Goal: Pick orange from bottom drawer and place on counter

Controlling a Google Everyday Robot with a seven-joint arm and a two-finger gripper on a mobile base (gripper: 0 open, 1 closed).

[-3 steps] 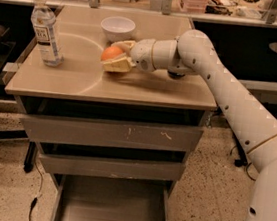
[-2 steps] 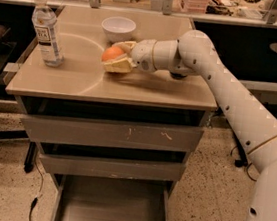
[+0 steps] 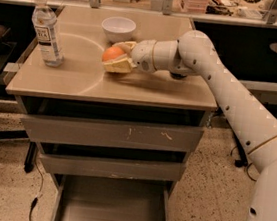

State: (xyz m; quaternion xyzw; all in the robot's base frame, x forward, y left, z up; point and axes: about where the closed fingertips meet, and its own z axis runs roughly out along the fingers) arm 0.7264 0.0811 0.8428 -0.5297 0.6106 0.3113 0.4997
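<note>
The orange (image 3: 113, 54) is small, round and bright. It sits between the two pale fingers of my gripper (image 3: 116, 57), low over the counter (image 3: 81, 80), just in front of the white bowl. The gripper is opening around the orange; whether the fruit touches the counter's surface I cannot tell. My white arm (image 3: 218, 77) reaches in from the right across the counter. The bottom drawer (image 3: 112, 205) is pulled out below; its grey floor shows nothing in it.
A white bowl (image 3: 118, 28) stands at the back of the counter, close behind the gripper. A clear water bottle (image 3: 46, 31) stands at the left edge. Two upper grey drawers (image 3: 110, 132) are shut. A long bench runs behind.
</note>
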